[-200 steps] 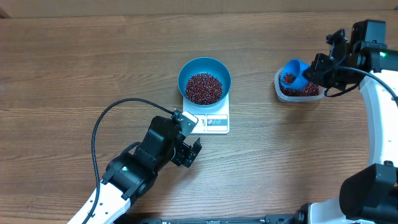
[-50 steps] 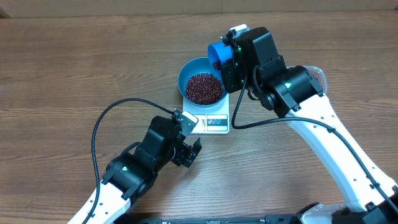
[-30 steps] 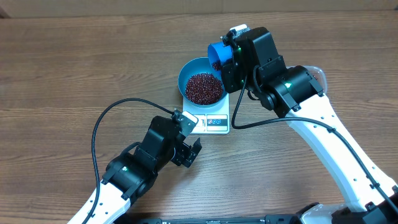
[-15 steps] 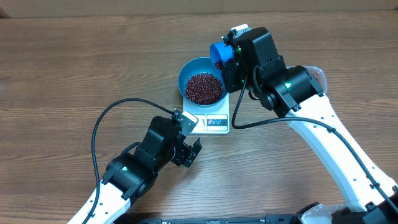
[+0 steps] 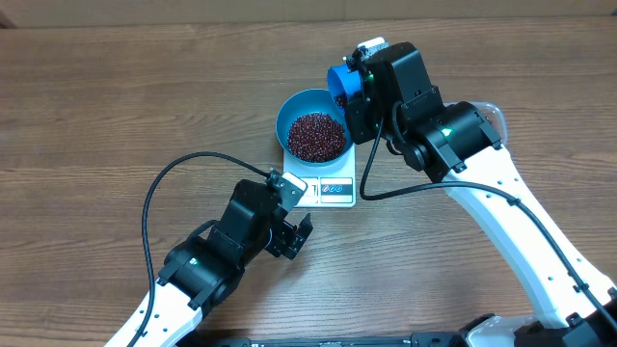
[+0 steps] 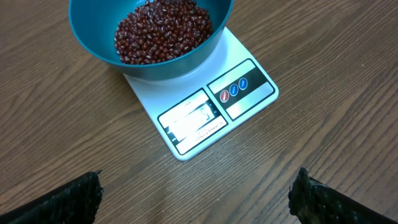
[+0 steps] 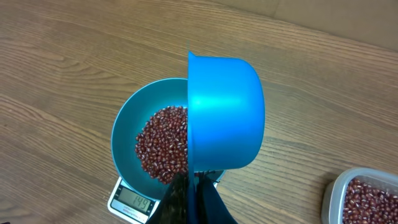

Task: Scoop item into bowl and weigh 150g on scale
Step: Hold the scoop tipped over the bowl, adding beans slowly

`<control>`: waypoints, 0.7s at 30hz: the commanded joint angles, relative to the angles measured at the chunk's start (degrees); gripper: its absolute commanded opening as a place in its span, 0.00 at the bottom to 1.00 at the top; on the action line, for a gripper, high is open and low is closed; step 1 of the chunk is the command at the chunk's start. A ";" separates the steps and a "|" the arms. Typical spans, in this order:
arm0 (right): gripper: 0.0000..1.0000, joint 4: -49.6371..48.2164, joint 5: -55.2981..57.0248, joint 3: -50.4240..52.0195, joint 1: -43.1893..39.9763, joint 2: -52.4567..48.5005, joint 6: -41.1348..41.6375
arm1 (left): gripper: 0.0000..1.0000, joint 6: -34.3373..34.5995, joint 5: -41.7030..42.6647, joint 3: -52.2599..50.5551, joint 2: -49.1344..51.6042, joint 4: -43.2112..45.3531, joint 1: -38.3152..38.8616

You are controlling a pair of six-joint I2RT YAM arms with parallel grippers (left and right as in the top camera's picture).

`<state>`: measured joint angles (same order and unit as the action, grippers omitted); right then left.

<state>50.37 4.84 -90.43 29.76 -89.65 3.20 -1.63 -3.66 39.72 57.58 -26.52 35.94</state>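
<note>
Both arms: white rounded links, black blocky wrist housings. Left arm (image 5: 227, 246) carries a long black cable (image 5: 198, 157) in a loop. Right arm (image 5: 511, 217) bears a small green light (image 5: 445, 132). Left fingertips (image 6: 78, 196) black, rough-textured.

The teal bowl (image 6: 155, 67) is sitting on the far part of the white scale (image 6: 219, 129), slightly left of centre, and the dark red-brown beans (image 6: 163, 30) are lying heaped inside it. The bowl's rim is running out of the picture at the far edge. The scale is lying askew on the wooden table (image 6: 336, 56), with its display (image 6: 191, 120) and three small round buttons (image 6: 234, 90) facing the near side; glare is washing the display out. The left claw (image 6: 196, 198) is hovering on the near side with its black fingertips (image 6: 74, 198) spread wide, gripping nothing.
</note>
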 commanded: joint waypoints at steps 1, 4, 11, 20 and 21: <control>0.03 -0.22 0.70 -1.77 0.11 -0.09 -0.39 | 1.00 0.35 0.31 -0.37 -0.70 0.15 -0.31; 0.04 -0.37 -1.49 -1.77 0.07 -0.09 0.13 | 0.99 0.35 0.31 -0.37 -0.70 0.15 -0.31; 0.04 0.24 1.66 -1.77 -0.22 -0.09 0.46 | 1.00 0.35 0.31 -0.37 -0.70 0.15 -0.31; 0.04 0.02 1.99 -1.77 -0.55 -0.09 0.72 | 1.00 0.35 0.31 -0.37 -0.70 0.15 -0.31; 0.04 -0.13 1.90 -1.77 -0.63 -0.09 1.29 | 1.00 0.35 0.31 -0.37 -0.70 0.15 -0.31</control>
<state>50.65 5.28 -90.43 29.61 -89.65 3.88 -1.63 -3.66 39.72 57.58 -26.50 35.94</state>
